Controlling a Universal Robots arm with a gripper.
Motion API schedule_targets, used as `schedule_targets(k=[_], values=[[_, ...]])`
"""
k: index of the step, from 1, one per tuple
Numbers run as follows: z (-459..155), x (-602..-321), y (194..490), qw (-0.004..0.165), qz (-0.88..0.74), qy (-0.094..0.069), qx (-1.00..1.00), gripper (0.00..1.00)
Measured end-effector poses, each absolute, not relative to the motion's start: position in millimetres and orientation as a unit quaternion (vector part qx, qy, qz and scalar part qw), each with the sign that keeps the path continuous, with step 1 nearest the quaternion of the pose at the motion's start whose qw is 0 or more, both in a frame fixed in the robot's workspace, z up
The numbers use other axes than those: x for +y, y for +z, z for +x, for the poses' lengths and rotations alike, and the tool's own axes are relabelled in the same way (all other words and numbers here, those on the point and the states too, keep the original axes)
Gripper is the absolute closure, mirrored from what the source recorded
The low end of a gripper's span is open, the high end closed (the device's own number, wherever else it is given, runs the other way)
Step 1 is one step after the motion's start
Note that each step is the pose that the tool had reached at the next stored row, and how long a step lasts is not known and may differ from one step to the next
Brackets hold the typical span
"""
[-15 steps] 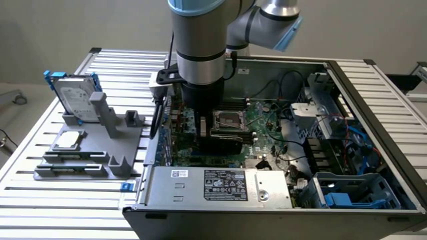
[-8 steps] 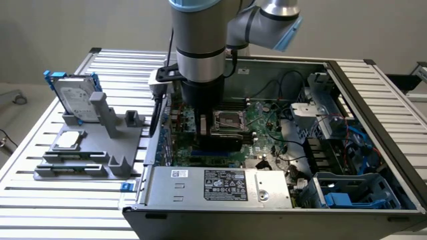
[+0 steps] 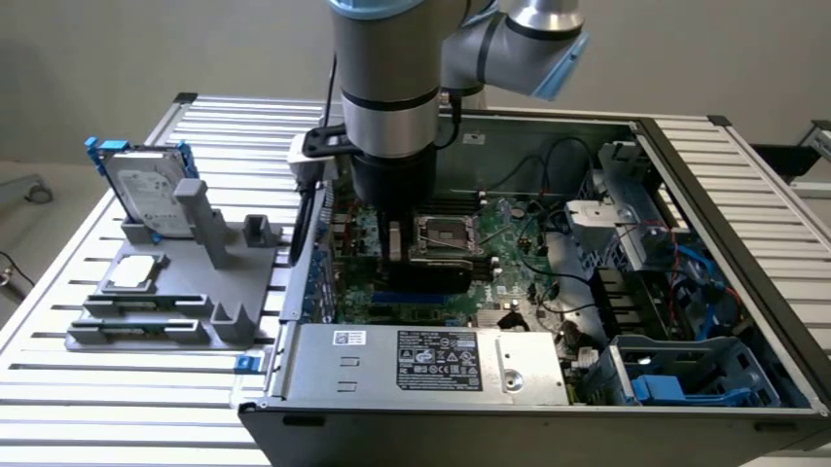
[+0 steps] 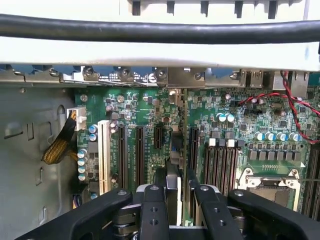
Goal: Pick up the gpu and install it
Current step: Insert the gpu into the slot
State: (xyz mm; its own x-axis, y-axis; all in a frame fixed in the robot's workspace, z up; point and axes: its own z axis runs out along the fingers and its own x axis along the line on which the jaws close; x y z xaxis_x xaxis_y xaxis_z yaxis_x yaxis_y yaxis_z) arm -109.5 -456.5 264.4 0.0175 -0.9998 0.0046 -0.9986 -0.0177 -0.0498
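Inside the open computer case, the gpu [image 4: 173,150] stands on edge over the expansion slots of the green motherboard [image 4: 230,130]. I see it edge-on as a thin dark strip running toward the case's rear bracket row. My gripper [image 4: 175,175] is shut on it, one black finger on each face. In the exterior view the gripper [image 3: 418,255] reaches straight down into the case. The gpu's black shroud [image 3: 429,280] shows just below it, low against the motherboard [image 3: 520,243] beside the CPU socket. How deep the card sits in the slot is hidden.
A silver hard drive in a blue frame [image 3: 146,185] stands on a grey fixture [image 3: 169,292] at the exterior view's left, on the slatted table. A power supply [image 3: 429,360] fills the case's near side. Drive cages and cables [image 3: 649,253] crowd the exterior view's right.
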Motion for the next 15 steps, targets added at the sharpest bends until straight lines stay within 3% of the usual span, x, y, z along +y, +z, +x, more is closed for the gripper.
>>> schedule_targets(k=[15], values=[[-110.7, -457.6, 258.4, 0.016, -0.713, -0.019, 0.700, 0.73]])
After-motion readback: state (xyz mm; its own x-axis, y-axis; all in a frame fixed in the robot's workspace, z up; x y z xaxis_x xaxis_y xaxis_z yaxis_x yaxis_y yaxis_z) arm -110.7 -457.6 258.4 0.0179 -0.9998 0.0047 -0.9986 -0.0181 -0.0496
